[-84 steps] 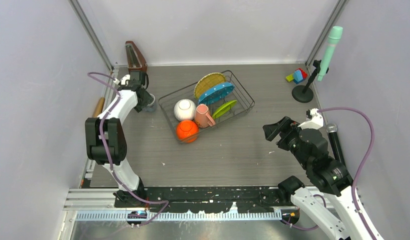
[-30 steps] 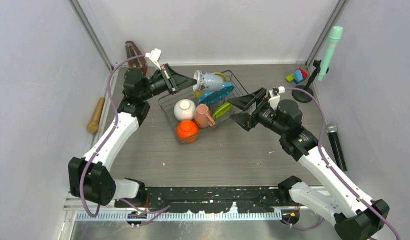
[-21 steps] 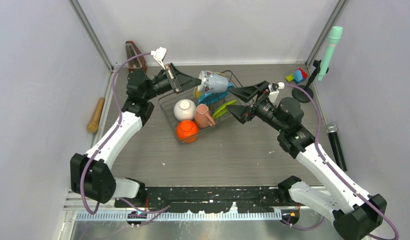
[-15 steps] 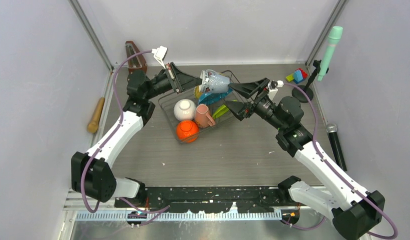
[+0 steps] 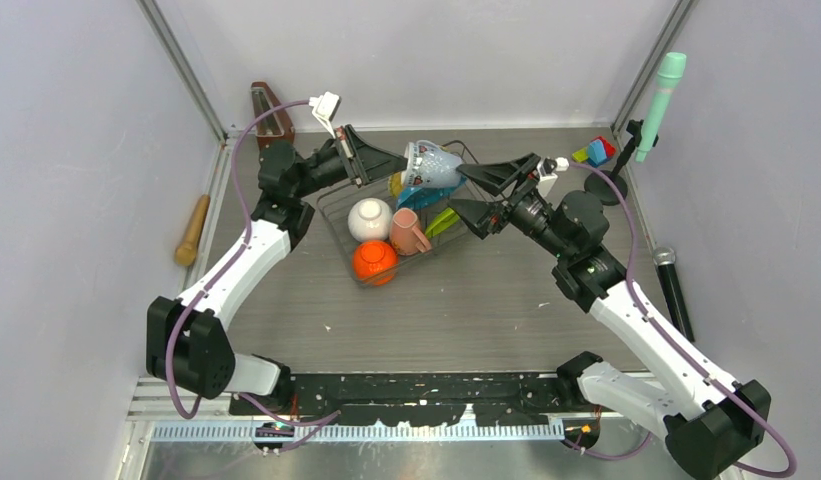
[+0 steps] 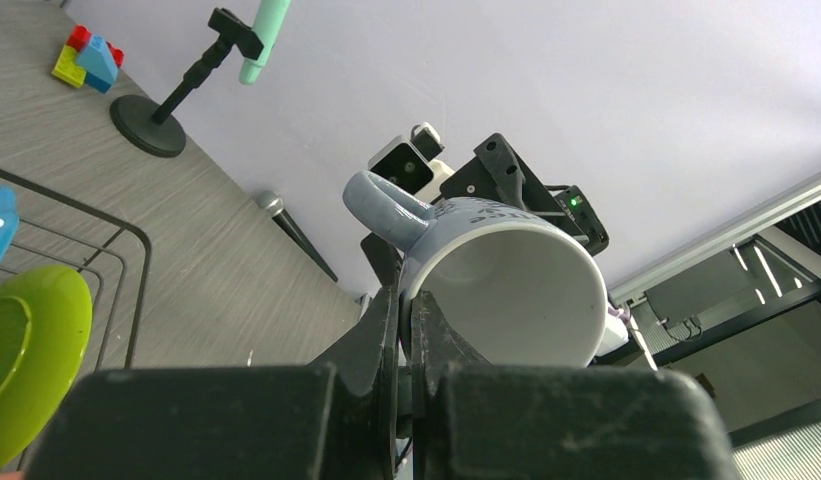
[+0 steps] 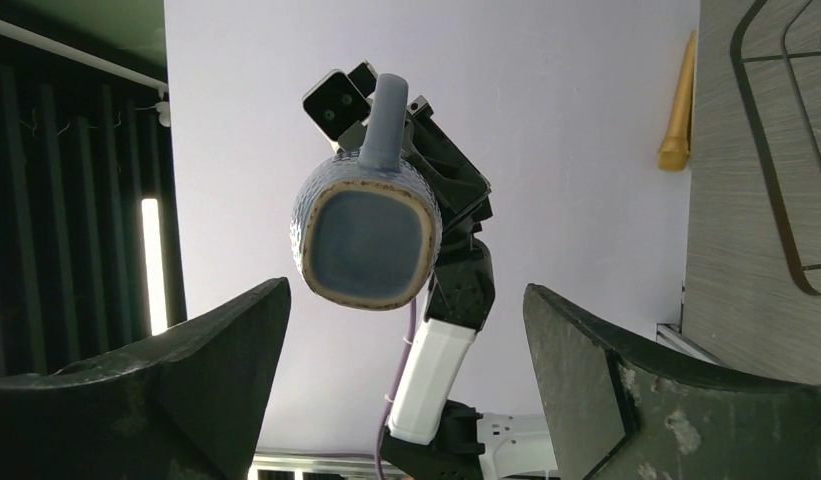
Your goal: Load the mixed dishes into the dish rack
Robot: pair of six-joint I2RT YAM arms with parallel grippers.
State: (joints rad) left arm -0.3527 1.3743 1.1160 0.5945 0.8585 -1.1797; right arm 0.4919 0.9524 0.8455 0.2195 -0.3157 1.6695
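Handing the mug [image 5: 432,165] across looks like the step in hand. The left gripper [image 5: 401,163] is clamped tight on its rim and holds it on its side in the air, above the far end of the rack [image 5: 336,240]. The right gripper [image 5: 473,188] faces the mug's base, jaws spread wide and empty. It should close squarely round the body (the handle sits clear of both fingers) and grip firmly before the left lets go.
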